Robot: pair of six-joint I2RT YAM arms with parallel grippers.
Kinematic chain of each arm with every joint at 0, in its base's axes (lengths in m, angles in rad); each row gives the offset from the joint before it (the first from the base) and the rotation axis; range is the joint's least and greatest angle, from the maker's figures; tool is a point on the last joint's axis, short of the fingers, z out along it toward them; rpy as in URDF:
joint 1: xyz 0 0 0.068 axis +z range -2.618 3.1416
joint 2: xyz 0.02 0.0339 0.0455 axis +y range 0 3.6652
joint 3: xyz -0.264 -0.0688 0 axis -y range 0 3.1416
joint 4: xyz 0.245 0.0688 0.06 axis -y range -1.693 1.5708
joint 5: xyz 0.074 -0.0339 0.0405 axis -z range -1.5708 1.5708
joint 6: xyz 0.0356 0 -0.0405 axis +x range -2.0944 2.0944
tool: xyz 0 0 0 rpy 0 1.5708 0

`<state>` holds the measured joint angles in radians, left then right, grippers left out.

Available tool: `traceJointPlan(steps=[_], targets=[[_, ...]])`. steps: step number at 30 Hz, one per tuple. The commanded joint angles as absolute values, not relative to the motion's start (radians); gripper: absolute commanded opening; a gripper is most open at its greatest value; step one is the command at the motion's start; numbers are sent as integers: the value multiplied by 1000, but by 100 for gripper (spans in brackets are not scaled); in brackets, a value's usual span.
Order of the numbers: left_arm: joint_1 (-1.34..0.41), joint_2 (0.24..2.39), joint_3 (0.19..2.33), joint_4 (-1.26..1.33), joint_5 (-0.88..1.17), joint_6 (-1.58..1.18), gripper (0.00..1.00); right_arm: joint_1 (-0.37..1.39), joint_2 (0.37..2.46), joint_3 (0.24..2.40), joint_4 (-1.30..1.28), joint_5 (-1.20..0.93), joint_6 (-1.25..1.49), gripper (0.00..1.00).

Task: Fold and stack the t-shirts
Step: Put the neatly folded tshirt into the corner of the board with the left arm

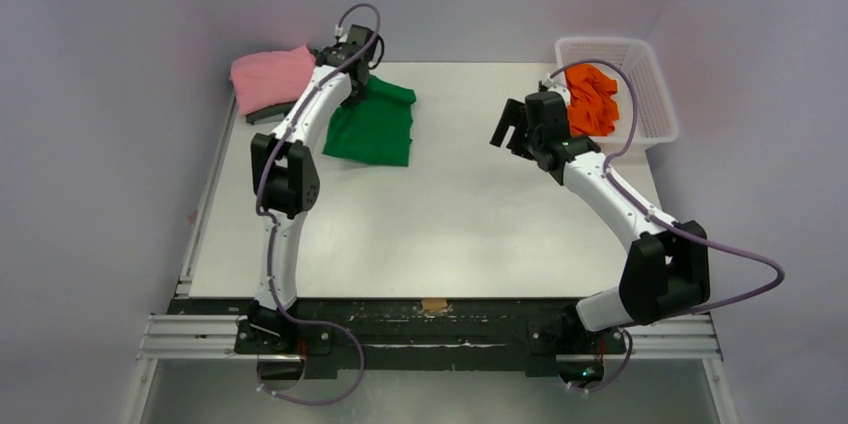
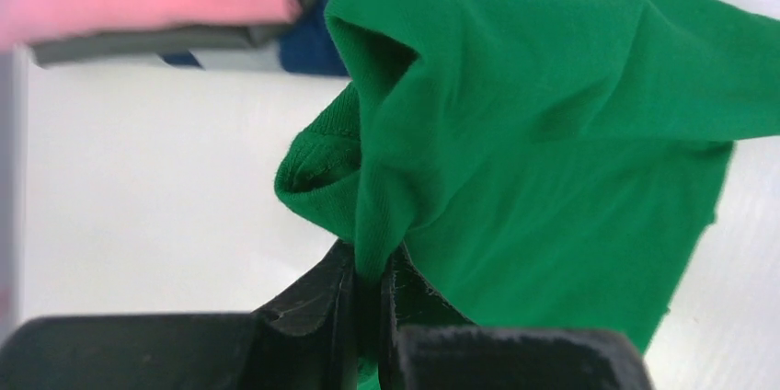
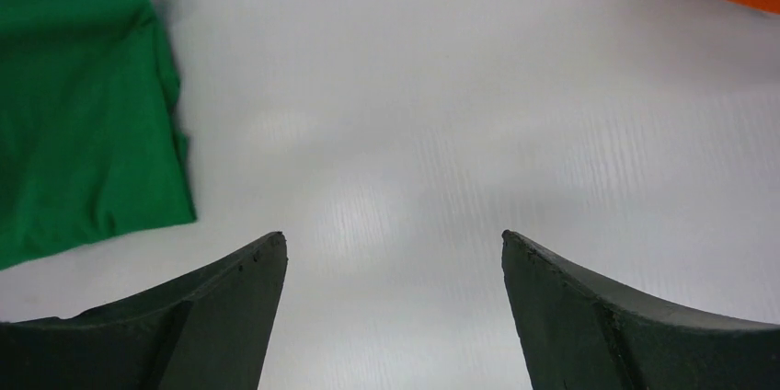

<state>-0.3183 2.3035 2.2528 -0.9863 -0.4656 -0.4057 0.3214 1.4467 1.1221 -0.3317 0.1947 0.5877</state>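
Note:
The bright green t-shirt (image 1: 375, 124) lies folded at the back left of the table, its far corner lifted. My left gripper (image 1: 357, 79) is shut on that corner; in the left wrist view the green cloth (image 2: 552, 132) is pinched between my fingertips (image 2: 368, 266). A folded pink t-shirt (image 1: 272, 77) lies on top of a stack at the far left, with dark grey (image 2: 138, 43) and dark blue (image 2: 317, 45) shirts under it. Orange t-shirts (image 1: 592, 99) lie in the left part of the white basket. My right gripper (image 1: 512, 126) is open and empty above the bare table (image 3: 395, 241); the green shirt (image 3: 83, 105) is to its left.
The white lattice basket (image 1: 655, 94) stands at the back right corner. A black rail (image 1: 430, 319) with both arm bases runs along the near edge. Purple cables loop off both arms. Grey walls close in the table on three sides.

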Motion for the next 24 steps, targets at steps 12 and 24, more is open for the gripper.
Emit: traceJointPlan(steps=[12,24], targets=[[-138,2276,2536,-727,-492,-141,0,322,1428,1125,-341,291,528,86],[-1,2295,2592,-608,-306,-254,0,322,1487,1184,-380,295,519,87]])
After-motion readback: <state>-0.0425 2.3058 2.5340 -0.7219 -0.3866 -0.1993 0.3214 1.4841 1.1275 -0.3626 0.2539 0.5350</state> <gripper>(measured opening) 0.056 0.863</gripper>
